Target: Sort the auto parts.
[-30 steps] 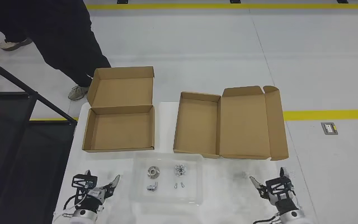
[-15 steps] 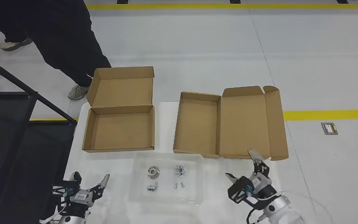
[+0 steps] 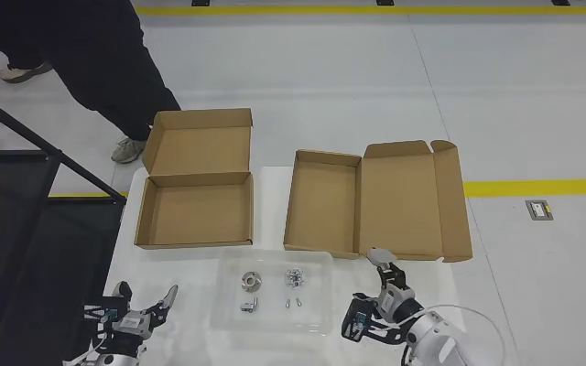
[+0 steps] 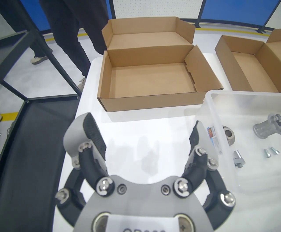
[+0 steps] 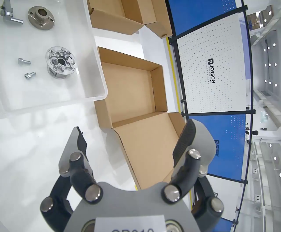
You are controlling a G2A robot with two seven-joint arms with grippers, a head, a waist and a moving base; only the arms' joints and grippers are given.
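Label sticker on clear tray — print illegible, metal parts inside

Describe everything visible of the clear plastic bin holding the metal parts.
The clear plastic bin is shallow, rectangular, with rounded corners and a raised rim, and carries a small sticker on one end wall. It lies flat on the white table, just in front of two open cardboard boxes. Inside lie a flanged bushing, a spoked hub, two small bolts and a small bracket.

Bare table flanks clear bin both sides; bin open-topped, walled; left box, right box block far edge.
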